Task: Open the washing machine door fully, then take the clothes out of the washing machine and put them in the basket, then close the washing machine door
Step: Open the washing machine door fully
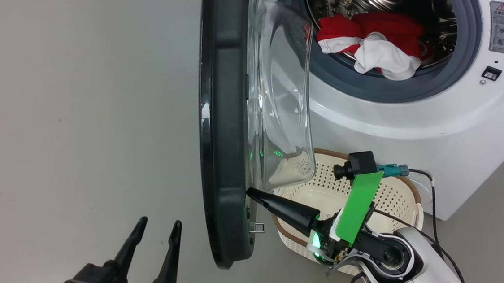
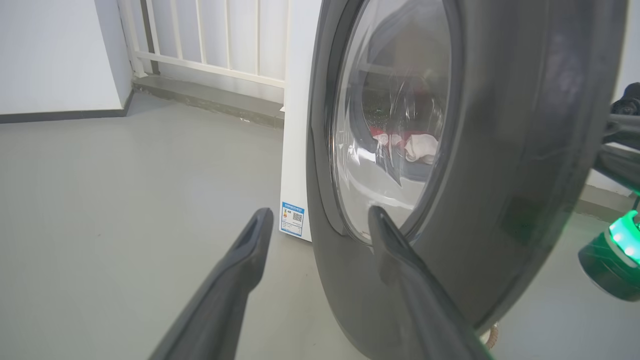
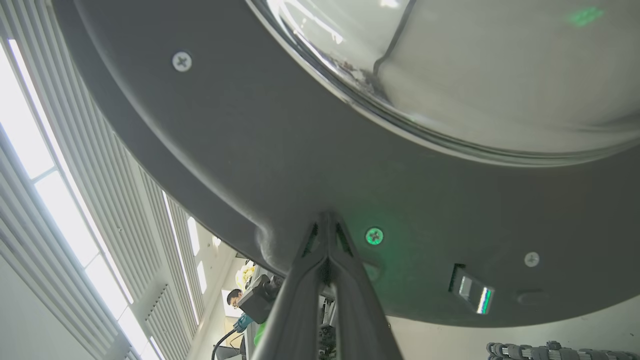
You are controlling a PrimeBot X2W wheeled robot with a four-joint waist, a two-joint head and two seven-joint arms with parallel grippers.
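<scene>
Though pressed together, right claw (image 1: pixel 252 193) against washing machine door (image 1: pixel 221 134) (left claw (image 1: pixel 160 222) spread)

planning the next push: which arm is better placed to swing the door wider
Right: the shut right gripper meets the washing machine door on its inner face and could push; the open left gripper is outside it.

The washing machine door (image 1: pixel 223 134) stands edge-on, a wall between the two grippers. Ahead and to the left of the spread left gripper (image 1: pixel 159 223) the floor (image 1: pixel 79 101) lies bare; just to its right, the door's outer face blocks the way. The right gripper (image 1: pixel 251 192), fingers pressed together, has its tip at the door's inner rim, with the basket (image 1: pixel 415 195) beneath its wrist. Beyond the bulging glass, the washing machine (image 1: pixel 415 123) mouth is partly filled by the clothes (image 1: pixel 376 43).
</scene>
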